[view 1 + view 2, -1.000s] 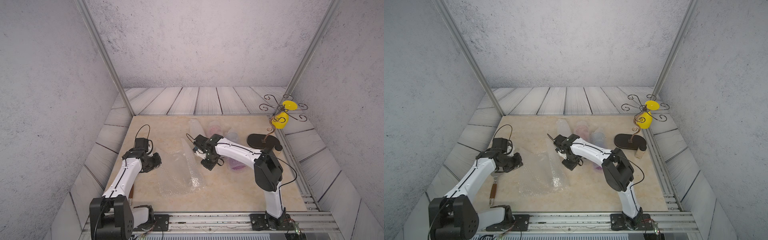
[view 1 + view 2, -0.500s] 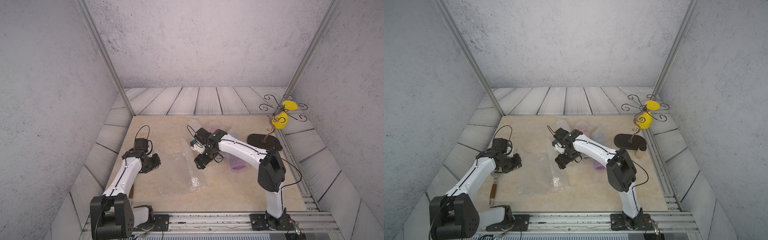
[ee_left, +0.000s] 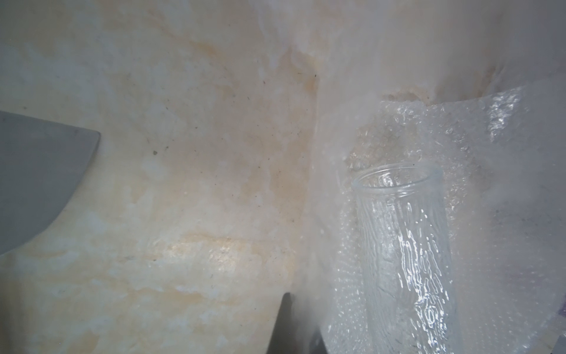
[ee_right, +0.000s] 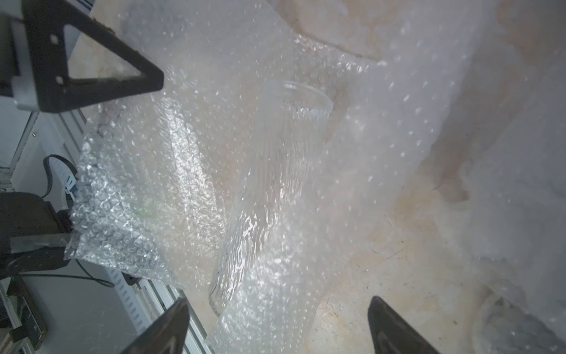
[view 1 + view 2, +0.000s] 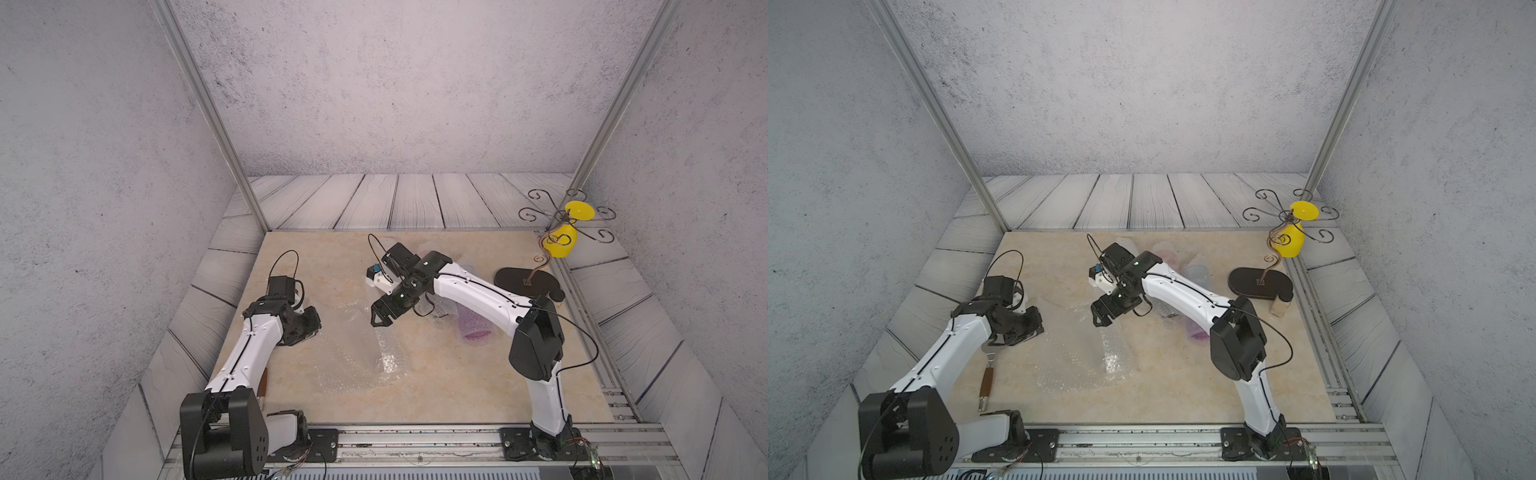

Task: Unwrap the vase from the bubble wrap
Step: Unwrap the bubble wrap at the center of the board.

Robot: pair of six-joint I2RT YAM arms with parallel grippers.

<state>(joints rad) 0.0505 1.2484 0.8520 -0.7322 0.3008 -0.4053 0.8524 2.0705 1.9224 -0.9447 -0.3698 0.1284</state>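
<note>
Now the clear vase [image 4: 263,196] lies on unrolled bubble wrap [image 5: 349,353].

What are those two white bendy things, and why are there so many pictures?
They are two robot arms. Two pictures look down from above; the two close-ups come from small cameras on the arms' wrists. On the table lies a sheet of bubble wrap with a clear glass vase lying on it, mostly uncovered. A purple bundle lies nearby. The left tool is pinched shut, apparently on the wrap's edge. The right tool hangs open above the wrap, holding nothing.
</note>
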